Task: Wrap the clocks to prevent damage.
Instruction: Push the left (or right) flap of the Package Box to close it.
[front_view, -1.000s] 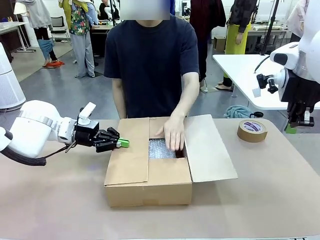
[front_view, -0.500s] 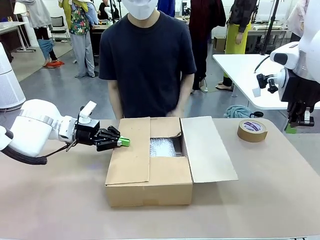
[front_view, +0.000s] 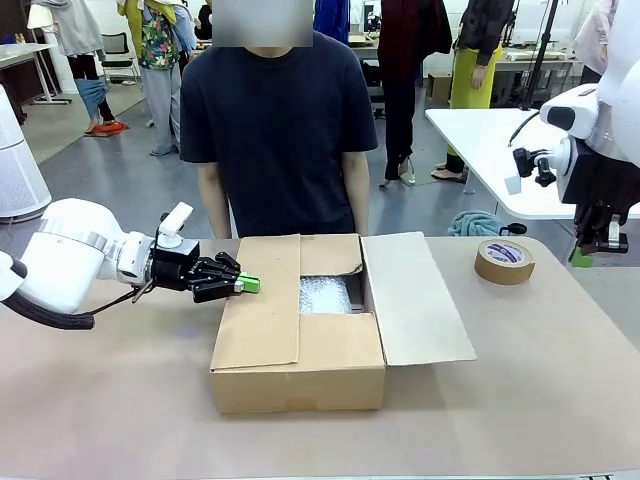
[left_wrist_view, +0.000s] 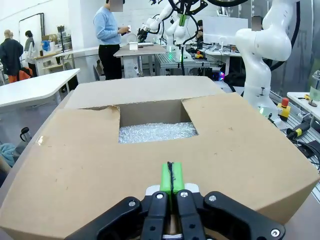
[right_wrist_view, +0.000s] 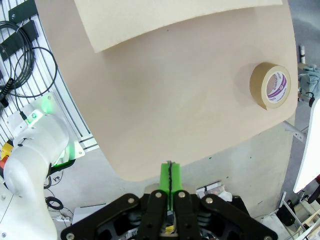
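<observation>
An open cardboard box (front_view: 297, 375) stands mid-table, its right flap folded outward and its left flap closed over the top. Bubble wrap (front_view: 325, 296) fills the opening, seen again as bubble wrap (left_wrist_view: 157, 132) in the left wrist view. The clocks are hidden. My left gripper (front_view: 248, 285) is shut with nothing in it, its green tips at the outer edge of the left flap (left_wrist_view: 75, 165); that same left gripper (left_wrist_view: 171, 177) points across the flap toward the opening. Raised off the table at the far right, my right gripper (front_view: 611, 243) is shut and empty, as the right gripper (right_wrist_view: 170, 175) shows from above the table edge.
A roll of brown tape (front_view: 504, 261) lies on the table to the right of the box, also visible as tape (right_wrist_view: 270, 85). A person in a dark shirt (front_view: 275, 120) stands behind the box, arms at the sides. A white table (front_view: 480, 150) stands at the back right.
The person's hand has lifted out of the box and the person now stands upright with both arms down. Neither arm has moved.
</observation>
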